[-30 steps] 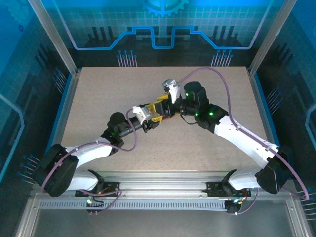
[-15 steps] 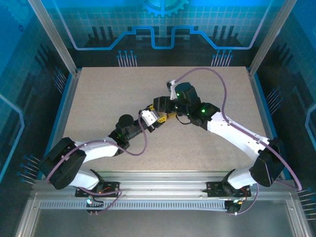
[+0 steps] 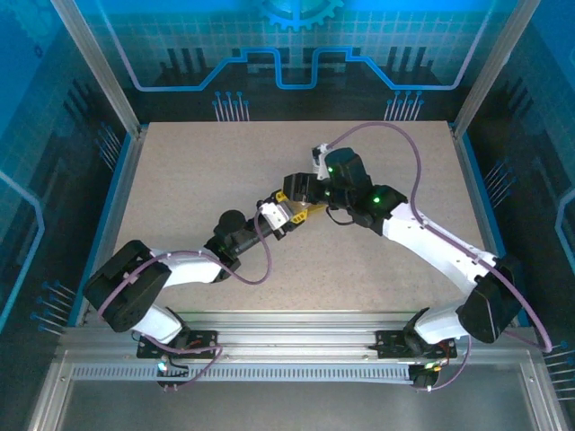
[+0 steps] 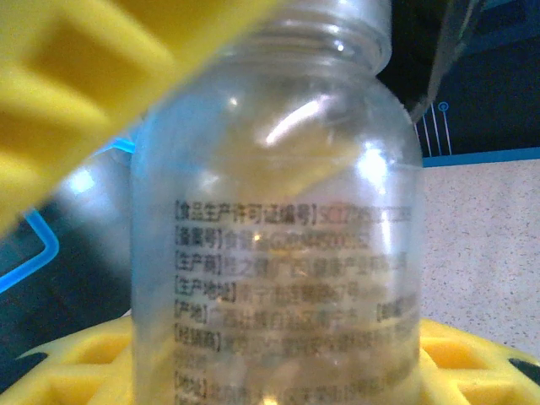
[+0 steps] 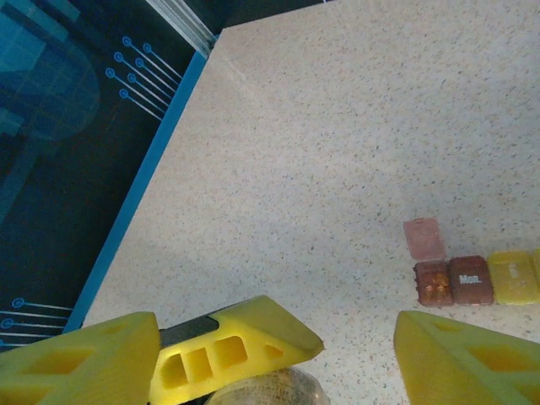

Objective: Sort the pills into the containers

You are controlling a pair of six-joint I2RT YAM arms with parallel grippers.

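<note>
Clear bottle (image 4: 278, 211), pinched upright by the left gripper (image 3: 292, 208), waits uncapped for filling. Right gripper (image 5: 274, 359) hangs spread above it, pill strip (image 5: 472, 281) at three o'clock in its view.

Gloss against matt
The bottle (image 4: 278, 211) is clear, smooth and glossy with printed lettering; the end effector fingers (image 4: 76, 93) are matt yellow plastic; the worktop (image 5: 337, 126) is matt and finely speckled.

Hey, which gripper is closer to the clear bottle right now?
Left. The left gripper is clamped on the bottle, its fingers against the sides. The right gripper hovers just above the bottle's mouth, jaws open, with no contact visible.
</note>
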